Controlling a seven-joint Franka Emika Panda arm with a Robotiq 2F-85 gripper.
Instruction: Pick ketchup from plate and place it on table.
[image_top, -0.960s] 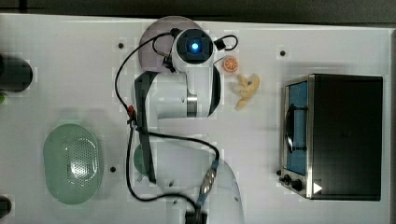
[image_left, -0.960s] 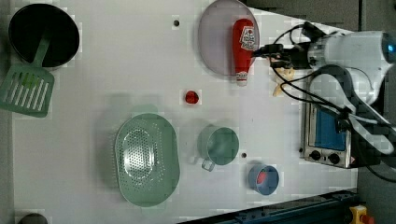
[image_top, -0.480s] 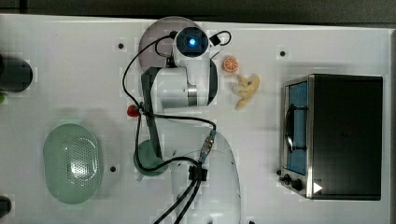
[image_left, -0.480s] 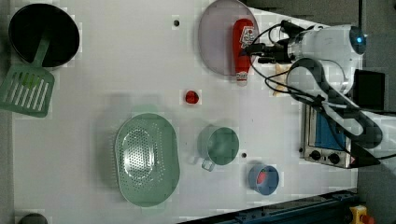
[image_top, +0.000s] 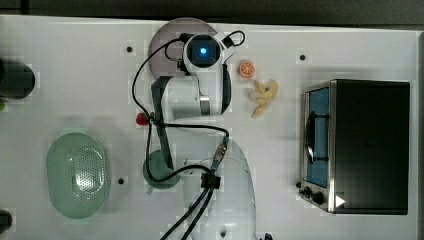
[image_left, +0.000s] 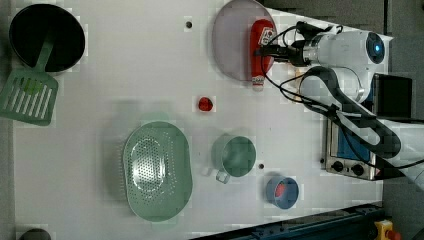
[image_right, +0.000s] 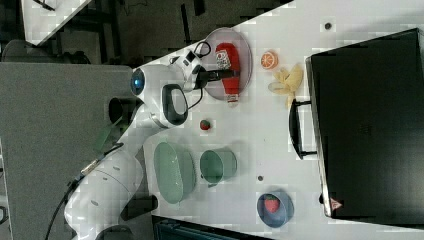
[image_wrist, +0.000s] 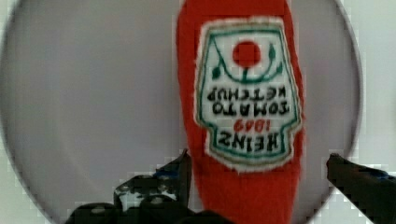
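The ketchup (image_wrist: 243, 107), a slim red bottle with a white label, lies on the pale mauve plate (image_wrist: 93, 93); its cap end pokes over the rim onto the white table (image_left: 125, 75). In the left view the ketchup (image_left: 261, 47) rests along the right side of the plate (image_left: 232, 45). My gripper (image_wrist: 257, 163) is open and straddles the bottle's body, one finger on each side. The right view shows the gripper (image_right: 230, 75) low over the ketchup (image_right: 226, 57). In the top view my arm covers most of the plate (image_top: 162, 37).
A small red fruit (image_left: 204, 104), a green cup (image_left: 235, 156), a green perforated bowl (image_left: 156, 170) and a blue dish (image_left: 281, 191) sit below the plate in the left view. An orange slice (image_top: 246, 69), a banana (image_top: 263, 96) and a toaster oven (image_top: 360, 145) lie towards the top view's right.
My arm has stayed over the plate and the open gripper has come down across the ketchup. The bottle has not moved.
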